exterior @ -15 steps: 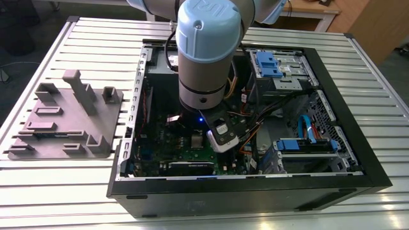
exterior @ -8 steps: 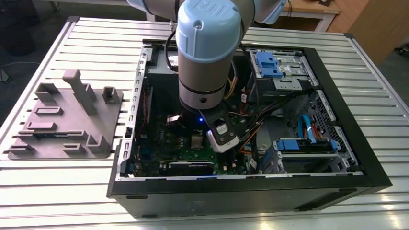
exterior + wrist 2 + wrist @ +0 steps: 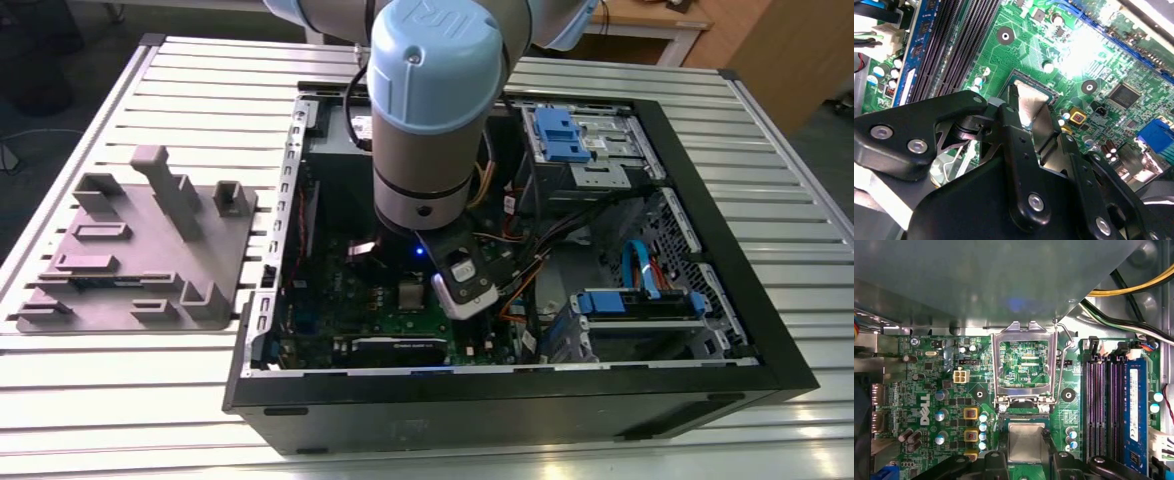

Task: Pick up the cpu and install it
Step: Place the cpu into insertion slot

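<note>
The cpu [image 3: 1026, 441], a small square chip with a pale silver top, sits between my black fingers [image 3: 993, 460] over the socket opening of the green board [image 3: 944, 390]. My gripper [image 3: 1026, 456] is shut on the cpu. The silvery socket frame [image 3: 1024, 332] stands flipped open just beyond the chip. In the second wrist view the cpu [image 3: 1030, 100] shows bright between the fingers [image 3: 1013, 125], close above the socket's dark rim [image 3: 1019, 75]; whether it rests in the socket I cannot tell. In the exterior view my gripper [image 3: 454, 298] is deep inside the open computer case [image 3: 747, 300].
Black memory slots [image 3: 1101, 405] and a blue card [image 3: 1134, 410] run beside the socket. Yellow and black cables [image 3: 1134, 290] hang nearby. Blue drive bays [image 3: 561, 135] fill the case toward the exterior view's right. A grey tray [image 3: 134, 250] with raised fixtures lies outside the case toward its left.
</note>
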